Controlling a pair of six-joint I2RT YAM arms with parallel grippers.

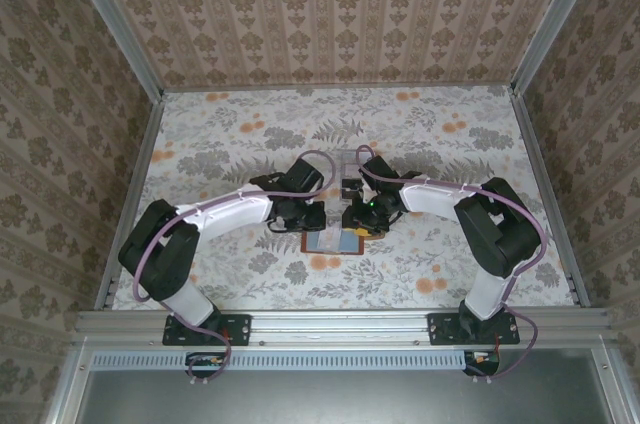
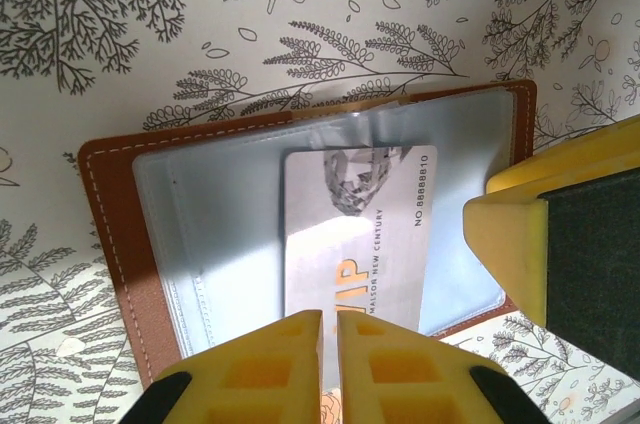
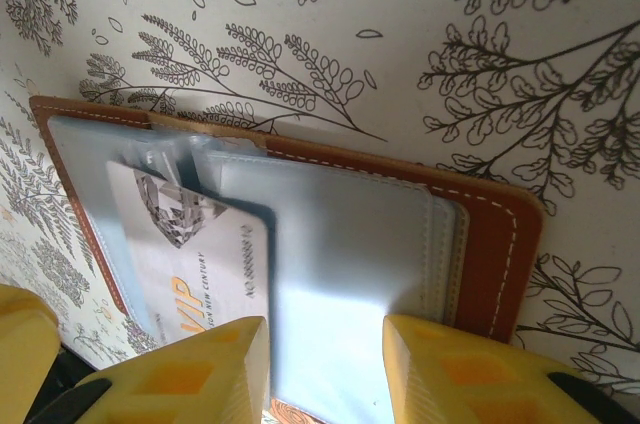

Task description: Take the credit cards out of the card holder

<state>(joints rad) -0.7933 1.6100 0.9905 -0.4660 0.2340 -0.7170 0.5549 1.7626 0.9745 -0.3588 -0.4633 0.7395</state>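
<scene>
At the near edge of the left wrist view, our left gripper (image 2: 330, 332) is opening its almost closed jaws, and we are judging that they are over the near short end of the VIP credit card (image 2: 355, 224). Just beyond them, that silver card is lying lengthwise on the grey-blue inner page of the card holder (image 2: 110, 244), which is resting open and flat on the flowered counter (image 2: 100, 44), midway between the two arms. We are not making out any further cards in the clear sleeves.

Beside it, our right gripper (image 3: 325, 336) is holding its jaws spread apart over the other page. Whether they are pressing on it we cannot tell.

We are expecting the card to be light, stiff and slick, with only its thin edge to grip, so a hold on the exposed short end looks best, pulling straight along its length. The clear sleeve is soft and may be clinging to the card. The leather holder is light too and will likely be sliding unless something is pinning it.

Farther back, a clear tray (image 1: 345, 158) is sitting on the counter.
</scene>
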